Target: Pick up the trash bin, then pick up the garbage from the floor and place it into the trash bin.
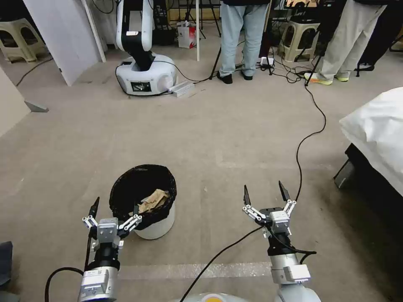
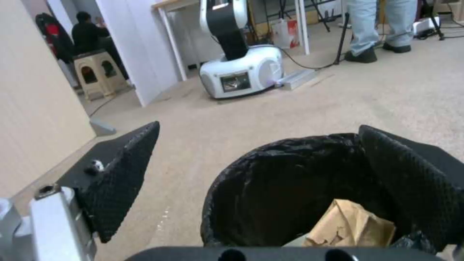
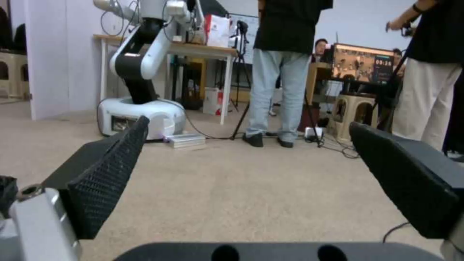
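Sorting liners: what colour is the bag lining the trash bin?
Black, clearest in the left wrist view: trash bin.

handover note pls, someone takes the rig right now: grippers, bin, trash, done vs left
Left gripper: open, low, at the near rim of the trash bin, one finger outside the rim and one over it. Not closed on it.
Right gripper: open, holding nothing, over bare carpet to the right of the bin.
Trash bin: upright on the floor, black bag around the rim, a crumpled brown paper bag already inside.
Done: paper bag is in the bin.
Left: bin not yet picked up; no other litter in view on the carpet here.
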